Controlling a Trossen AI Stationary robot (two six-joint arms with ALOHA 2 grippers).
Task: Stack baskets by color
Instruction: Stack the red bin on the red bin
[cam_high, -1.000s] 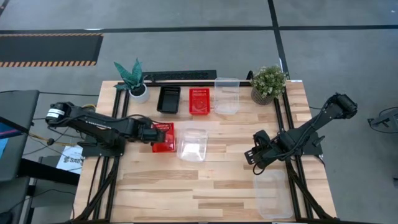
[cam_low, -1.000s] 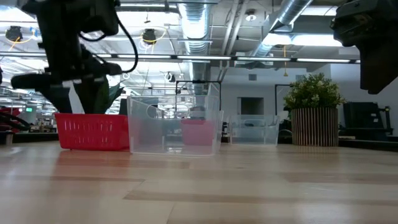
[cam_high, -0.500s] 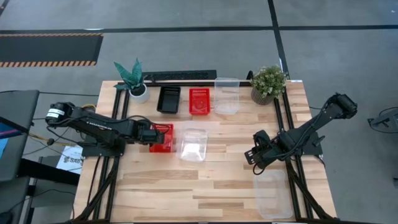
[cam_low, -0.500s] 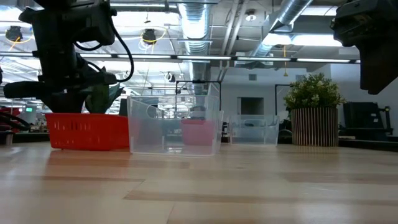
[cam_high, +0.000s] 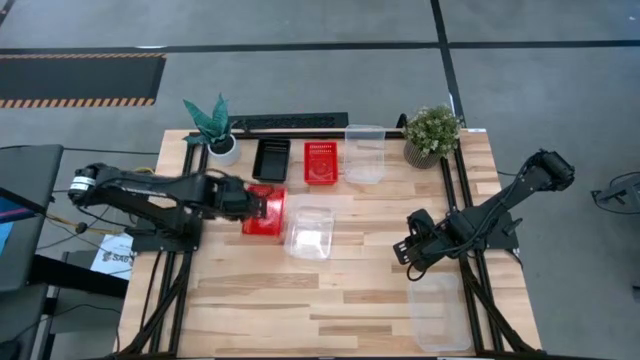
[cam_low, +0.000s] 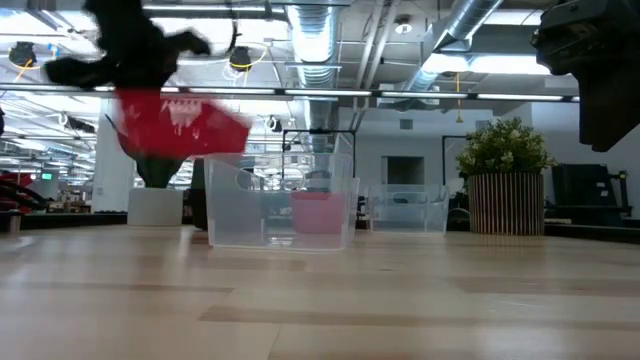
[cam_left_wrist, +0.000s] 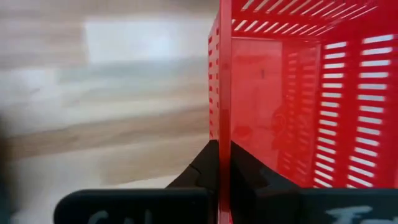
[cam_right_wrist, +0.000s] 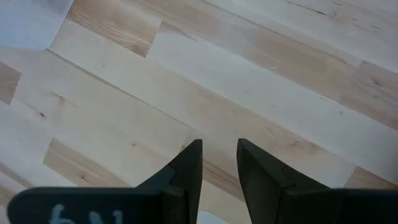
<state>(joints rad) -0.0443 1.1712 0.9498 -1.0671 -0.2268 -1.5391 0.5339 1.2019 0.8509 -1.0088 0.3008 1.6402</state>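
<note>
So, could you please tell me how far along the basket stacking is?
Nothing looks stacked yet. The left pincer is shut on a red basket, lifted off the table. Another red basket, a black basket and three clear baskets still lie singly. The right pincer hangs empty.

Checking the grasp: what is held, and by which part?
The left gripper pinches a red basket by its side wall, lifted off the table. The right gripper holds nothing.

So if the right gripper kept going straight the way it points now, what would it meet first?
Most likely the bare wooden table. The right gripper points down at open boards, fingers slightly apart and holding nothing; no basket shows ahead in its wrist view. How far off the surface is cannot be judged.
</note>
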